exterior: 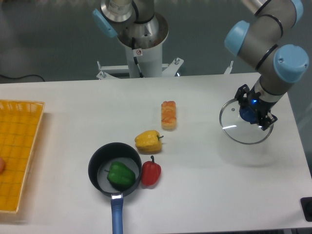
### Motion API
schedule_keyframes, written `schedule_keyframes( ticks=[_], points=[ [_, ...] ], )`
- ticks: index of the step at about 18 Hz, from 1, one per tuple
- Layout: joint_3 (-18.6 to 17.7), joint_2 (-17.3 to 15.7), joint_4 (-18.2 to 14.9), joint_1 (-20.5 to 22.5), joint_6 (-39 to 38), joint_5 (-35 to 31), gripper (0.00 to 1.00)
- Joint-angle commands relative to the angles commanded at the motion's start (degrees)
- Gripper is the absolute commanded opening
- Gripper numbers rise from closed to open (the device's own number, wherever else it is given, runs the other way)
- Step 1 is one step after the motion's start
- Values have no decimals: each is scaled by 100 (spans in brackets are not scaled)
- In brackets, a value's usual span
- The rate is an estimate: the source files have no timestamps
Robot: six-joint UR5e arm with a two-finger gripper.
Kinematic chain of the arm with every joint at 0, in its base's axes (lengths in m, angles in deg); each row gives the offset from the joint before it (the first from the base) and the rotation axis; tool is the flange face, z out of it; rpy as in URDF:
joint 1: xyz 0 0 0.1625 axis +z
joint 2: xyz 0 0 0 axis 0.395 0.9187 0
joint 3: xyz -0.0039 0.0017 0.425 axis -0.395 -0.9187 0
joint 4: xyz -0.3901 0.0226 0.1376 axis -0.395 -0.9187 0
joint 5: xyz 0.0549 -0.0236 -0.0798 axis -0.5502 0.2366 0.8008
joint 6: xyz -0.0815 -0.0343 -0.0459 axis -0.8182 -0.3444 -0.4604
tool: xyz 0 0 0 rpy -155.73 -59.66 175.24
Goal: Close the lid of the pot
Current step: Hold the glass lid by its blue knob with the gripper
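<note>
At the right of the frame I see the tool (pixel 253 111) clamped on the blue knob of the lid (pixel 242 127), its fingers closed around it; the glass disc tilts, and its shadow on the white bench (pixel 73 102) suggests it is lifted clear, though I cannot be sure its lower edge is off the surface. The pot (pixel 114 168) sits well apart from it, at lower centre-left, uncovered, its blue handle pointing to the bottom edge. A green pepper (pixel 120 174) lies inside the pot. A red pepper (pixel 150 172) touches the pot's right side, and a yellow pepper (pixel 148 141) lies just above it. Further up is a bread roll (pixel 168 115). A yellow basket (pixel 17 146) occupies the left edge.
</note>
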Motion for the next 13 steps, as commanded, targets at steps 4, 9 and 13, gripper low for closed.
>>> schedule_keyframes(
  ticks=[4,9,13],
  points=[
    [-9,-9,-9,-9,0,-18,59],
    [-70,-140,-96,-87,-52,-9,59],
    [-167,-281,-229,-386,-377,78,59]
  ],
)
